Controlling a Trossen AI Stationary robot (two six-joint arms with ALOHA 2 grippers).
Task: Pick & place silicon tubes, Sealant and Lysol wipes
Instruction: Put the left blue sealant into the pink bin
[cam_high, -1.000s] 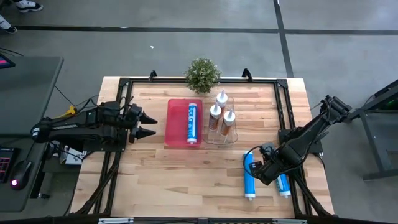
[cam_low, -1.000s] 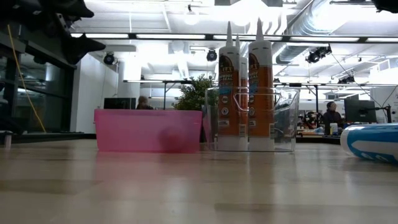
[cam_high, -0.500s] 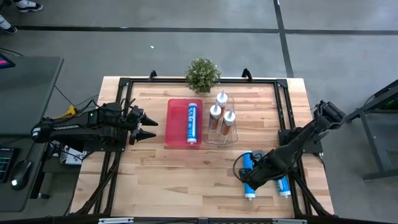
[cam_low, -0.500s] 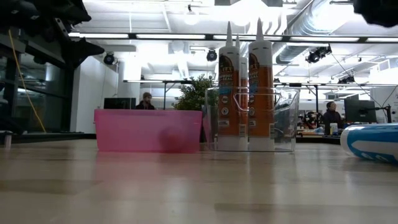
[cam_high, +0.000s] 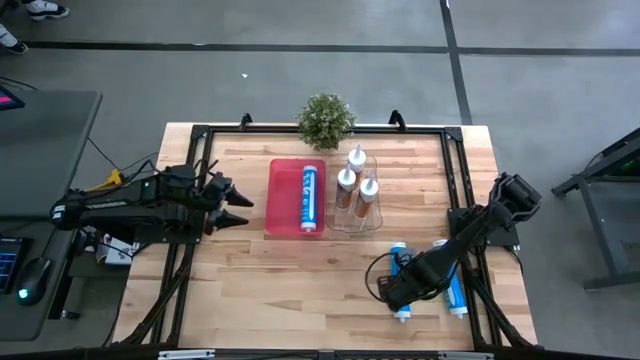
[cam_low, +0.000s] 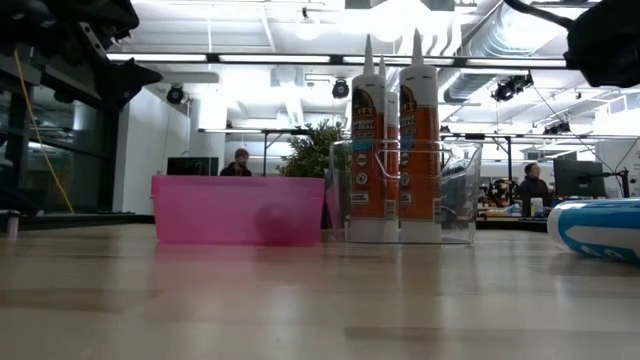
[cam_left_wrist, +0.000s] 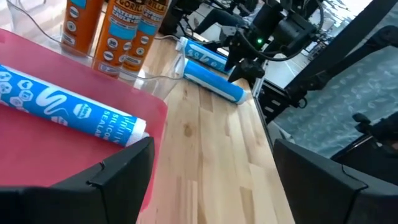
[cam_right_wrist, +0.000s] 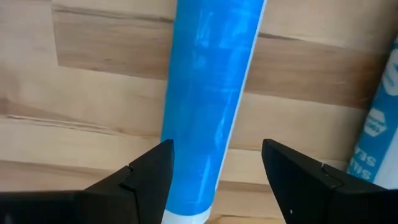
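Two blue silicone tubes lie on the wood near the table's right near corner: one (cam_high: 401, 268) under my right gripper (cam_high: 393, 285), the other (cam_high: 453, 290) just to its right. My right gripper points down, open, its fingers (cam_right_wrist: 144, 180) standing on either side of the first tube (cam_right_wrist: 211, 106) without touching it. A third blue tube (cam_high: 308, 198) lies in the pink tray (cam_high: 282, 205). Three orange sealant tubes (cam_high: 355, 185) stand upright in a clear bin (cam_high: 378, 205). My left gripper (cam_high: 240, 211) hovers open left of the tray. Lysol wipes are out of view.
A small potted plant (cam_high: 325, 120) stands at the table's far edge behind the tray. A black frame (cam_high: 455, 170) runs round the tabletop. Bare wood (cam_high: 300, 275) lies between the tray and the near edge. People sit in the room beyond (cam_low: 533, 185).
My right gripper has come down and moved toward the table's left and near edges, ending over the blue tube with its fingers astride it. The tubes have stayed where they lay.
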